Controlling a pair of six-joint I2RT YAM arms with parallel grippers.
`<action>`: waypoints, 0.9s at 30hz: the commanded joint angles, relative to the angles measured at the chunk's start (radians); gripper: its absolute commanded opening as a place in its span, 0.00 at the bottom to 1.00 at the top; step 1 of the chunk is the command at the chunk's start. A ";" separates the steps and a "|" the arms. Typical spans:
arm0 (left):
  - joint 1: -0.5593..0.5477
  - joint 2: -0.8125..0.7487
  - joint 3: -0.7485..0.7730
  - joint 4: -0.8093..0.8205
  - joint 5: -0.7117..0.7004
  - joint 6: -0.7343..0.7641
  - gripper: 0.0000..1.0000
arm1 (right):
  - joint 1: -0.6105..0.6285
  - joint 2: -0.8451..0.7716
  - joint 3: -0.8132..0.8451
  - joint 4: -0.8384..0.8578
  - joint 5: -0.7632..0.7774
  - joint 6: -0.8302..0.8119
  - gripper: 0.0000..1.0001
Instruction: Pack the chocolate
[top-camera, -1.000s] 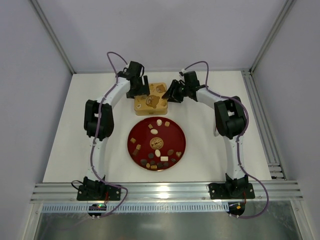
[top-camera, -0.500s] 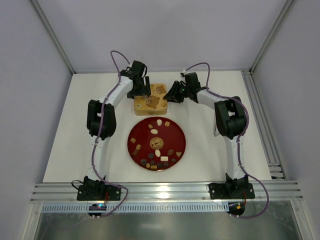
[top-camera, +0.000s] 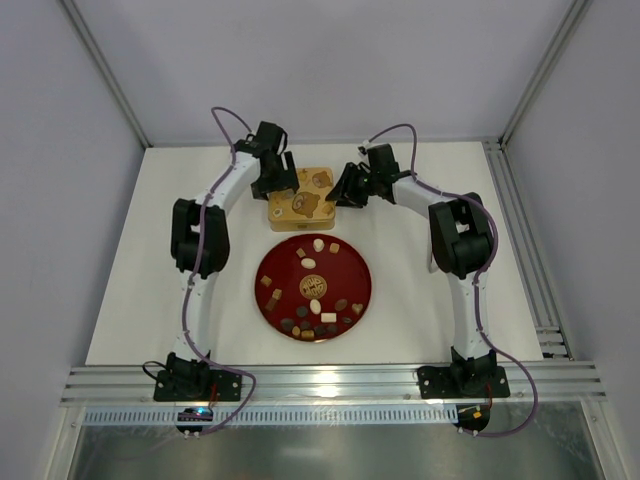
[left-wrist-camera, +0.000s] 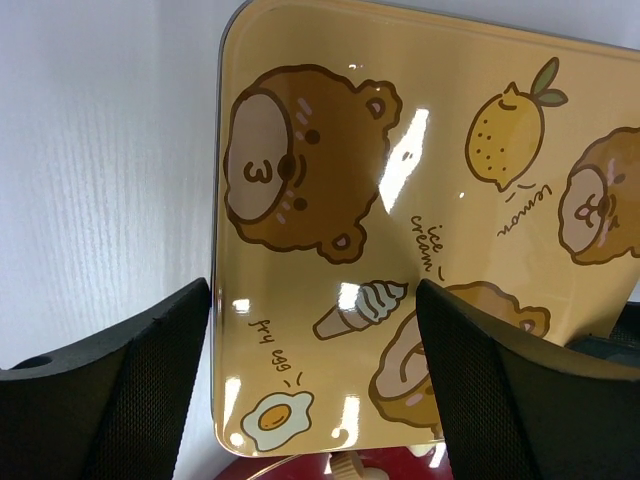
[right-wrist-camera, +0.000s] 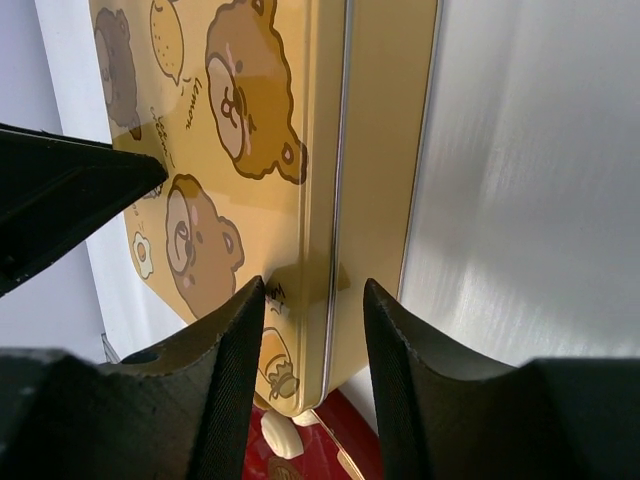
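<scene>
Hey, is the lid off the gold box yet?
No, in the left wrist view the bear-printed lid lies flat on the gold box, covering its whole top.

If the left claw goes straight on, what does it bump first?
Probably the gold box lid, printed with bears, which fills the view between the open fingers of the left gripper; the gap is hard to judge.

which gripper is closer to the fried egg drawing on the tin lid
Left. The left gripper hangs open over the tin's left edge, with the fried egg between its fingers. The right gripper straddles the opposite right edge.
</scene>
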 joint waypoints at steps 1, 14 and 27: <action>0.012 0.083 -0.088 -0.113 0.013 -0.001 0.81 | 0.007 -0.014 0.021 -0.101 0.049 -0.058 0.47; 0.039 0.052 -0.055 -0.119 0.056 0.031 0.89 | 0.005 -0.005 0.119 -0.140 0.018 -0.088 0.55; 0.075 -0.037 0.007 -0.081 0.090 0.087 0.94 | -0.021 -0.061 0.147 -0.069 -0.031 -0.083 0.64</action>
